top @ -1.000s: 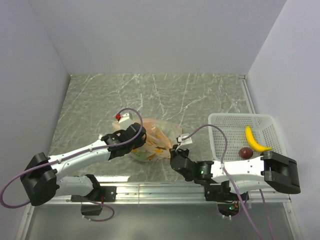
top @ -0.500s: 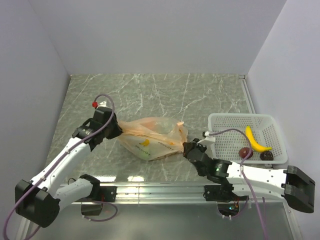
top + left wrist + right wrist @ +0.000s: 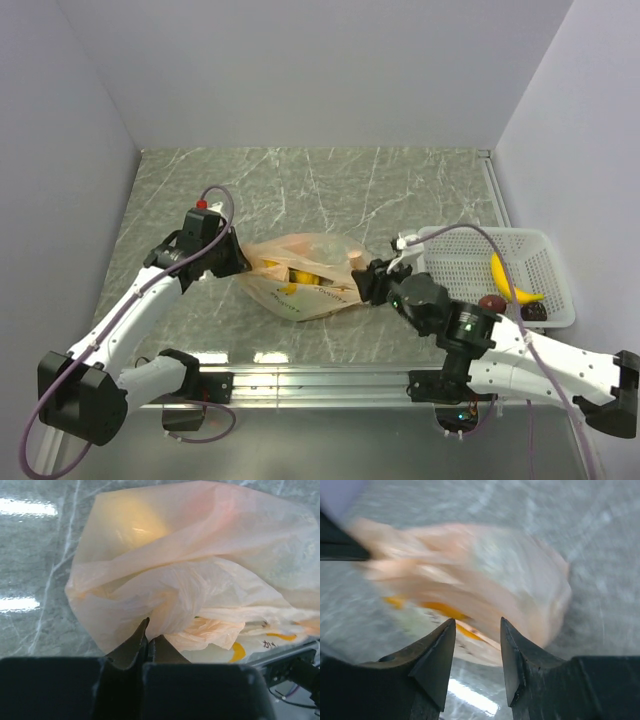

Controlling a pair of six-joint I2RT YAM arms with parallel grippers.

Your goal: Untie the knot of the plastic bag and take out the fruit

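The pale orange plastic bag (image 3: 318, 290) lies on its side in the middle of the table, with yellow fruit (image 3: 302, 274) showing through it. My left gripper (image 3: 236, 263) is shut on a fold of the bag's left end; in the left wrist view the fingertips (image 3: 145, 628) pinch the crinkled plastic bag (image 3: 200, 565). My right gripper (image 3: 366, 279) stands open at the bag's right end. In the right wrist view its gripper (image 3: 477, 625) holds nothing, with the blurred bag (image 3: 475, 570) just beyond. I cannot make out the knot.
A white mesh basket (image 3: 530, 236) stands at the right, holding a banana (image 3: 508, 279) and two dark fruits (image 3: 491, 303). White walls close in the left, back and right sides of the grey marbled table (image 3: 330, 190).
My left gripper closed on the bag and pulled its end to the left, stretching the bag out. My right gripper let go of the bag's right end and opened.
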